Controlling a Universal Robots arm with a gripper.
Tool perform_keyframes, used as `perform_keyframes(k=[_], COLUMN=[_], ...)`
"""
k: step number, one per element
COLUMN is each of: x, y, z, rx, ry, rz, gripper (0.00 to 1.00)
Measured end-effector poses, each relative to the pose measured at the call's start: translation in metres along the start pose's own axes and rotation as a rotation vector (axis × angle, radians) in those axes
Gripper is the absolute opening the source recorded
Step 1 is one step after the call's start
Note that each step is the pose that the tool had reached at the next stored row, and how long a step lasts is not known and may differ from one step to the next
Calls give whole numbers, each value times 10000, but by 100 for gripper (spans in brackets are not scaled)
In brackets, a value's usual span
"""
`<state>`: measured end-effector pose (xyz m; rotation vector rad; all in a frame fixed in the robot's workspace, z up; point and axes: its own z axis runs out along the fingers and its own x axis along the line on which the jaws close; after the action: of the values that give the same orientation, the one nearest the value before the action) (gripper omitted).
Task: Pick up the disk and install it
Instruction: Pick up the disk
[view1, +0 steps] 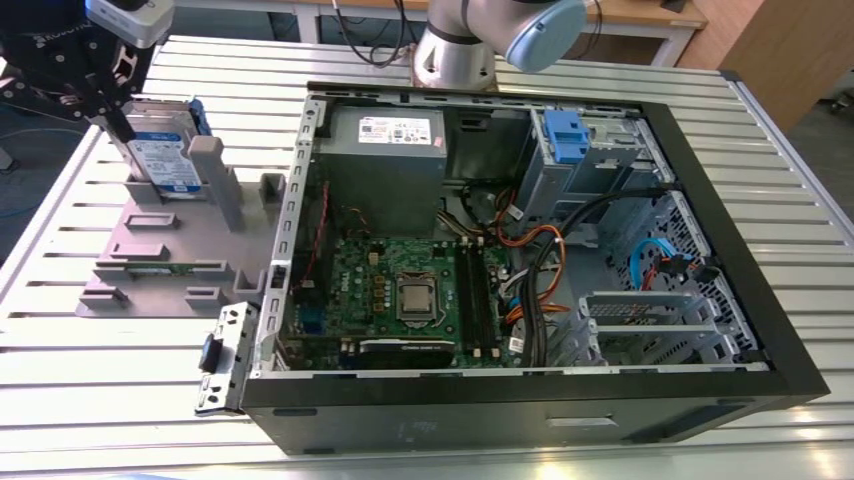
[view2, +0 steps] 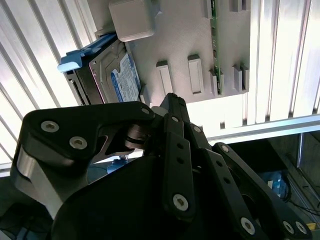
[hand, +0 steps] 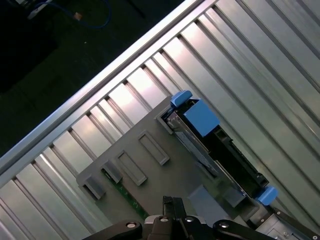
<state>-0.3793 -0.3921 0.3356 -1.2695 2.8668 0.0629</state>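
Note:
The disk (view1: 167, 155) stands on edge in the grey plastic stand (view1: 154, 245) at the exterior view's left. It is silver with a white-and-blue label and a blue bracket. My gripper (view1: 120, 125) hangs just over the stand, close beside the disk on its side away from the computer case. Its black fingers look pressed together with nothing between them. In the second wrist view the disk (view2: 117, 75) lies past the gripper (view2: 171, 100). The first wrist view shows the disk (hand: 215, 145) edge-on, off to one side of the gripper (hand: 171, 202).
An open computer case (view1: 747, 300) lies at the exterior view's right, holding a motherboard (view1: 400, 290), a grey power-supply box (view1: 387, 150) and a blue drive bay (view1: 567, 135). The arm's base (view1: 454, 50) stands behind the case. The slatted metal table (view1: 80, 400) ends near the stand.

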Motion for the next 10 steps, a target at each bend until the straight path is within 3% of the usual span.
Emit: perform_keyframes(k=[10], x=[0], y=[0], z=[0], rx=[-2], ry=[3], rz=[-90], gripper=[11])
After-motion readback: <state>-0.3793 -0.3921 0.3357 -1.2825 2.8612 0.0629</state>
